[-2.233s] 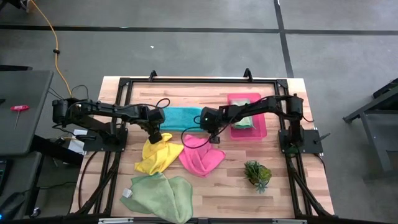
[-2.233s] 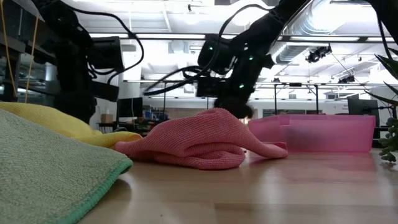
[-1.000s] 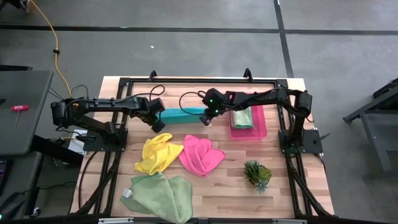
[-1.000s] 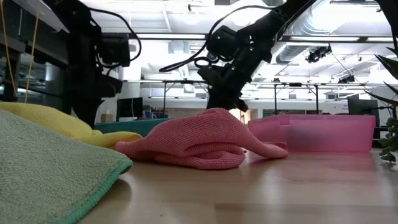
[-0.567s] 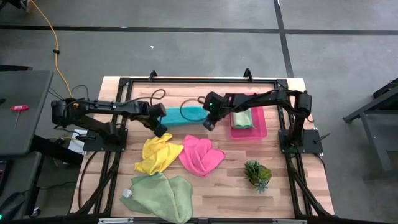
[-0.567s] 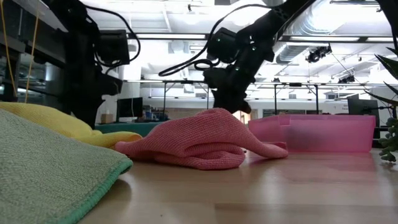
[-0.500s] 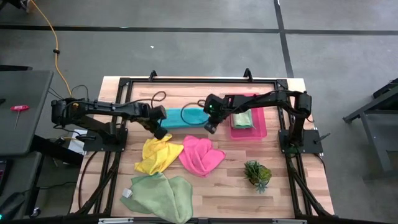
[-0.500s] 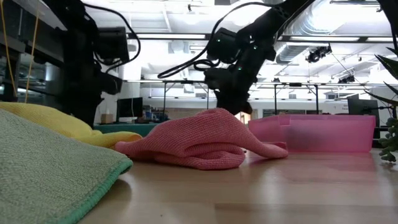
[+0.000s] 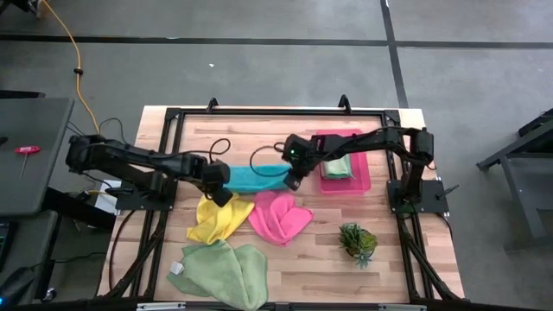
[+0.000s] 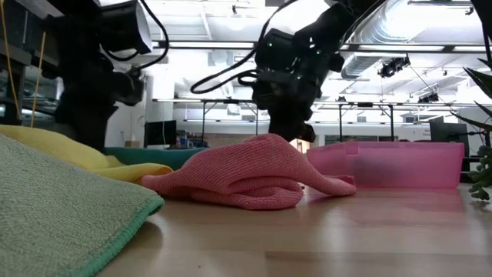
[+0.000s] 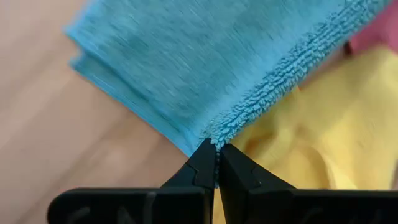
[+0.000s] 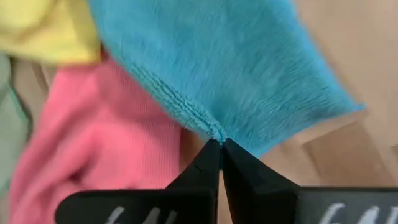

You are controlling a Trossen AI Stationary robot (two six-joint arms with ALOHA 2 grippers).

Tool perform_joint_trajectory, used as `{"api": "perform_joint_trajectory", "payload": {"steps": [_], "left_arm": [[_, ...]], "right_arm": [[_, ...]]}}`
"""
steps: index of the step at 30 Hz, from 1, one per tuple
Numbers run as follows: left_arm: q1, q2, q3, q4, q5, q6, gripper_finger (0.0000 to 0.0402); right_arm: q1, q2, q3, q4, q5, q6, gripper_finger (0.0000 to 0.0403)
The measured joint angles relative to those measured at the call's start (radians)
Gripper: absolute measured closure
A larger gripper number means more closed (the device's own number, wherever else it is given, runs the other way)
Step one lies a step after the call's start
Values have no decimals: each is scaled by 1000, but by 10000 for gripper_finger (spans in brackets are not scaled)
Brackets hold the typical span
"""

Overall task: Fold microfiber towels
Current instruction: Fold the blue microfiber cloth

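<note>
Each pinching one near corner of the teal towel (image 9: 253,178), the left claw (image 11: 216,169) and right claw (image 12: 221,158) hold its edge taut, probably to fold it evenly.

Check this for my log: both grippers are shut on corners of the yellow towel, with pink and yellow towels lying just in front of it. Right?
Not quite. Both wrist views show the left gripper and right gripper shut on the teal towel, not the yellow towel. The pink towel and yellow one do lie just in front of it.
</note>
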Motion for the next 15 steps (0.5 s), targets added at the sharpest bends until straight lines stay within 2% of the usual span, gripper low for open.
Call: {"api": "perform_joint_trajectory", "payload": {"steps": [5, 10, 15], "left_arm": [[53, -15, 0, 0, -75, 0, 401], [87, -17, 0, -22, -159, 0, 401], [105, -17, -17, -12, -192, -39, 401]], "right_arm": [[-35, 0, 0, 39, 9, 59, 403], [-57, 0, 0, 40, 83, 94, 403], [-64, 0, 0, 45, 161, 136, 403]]}}
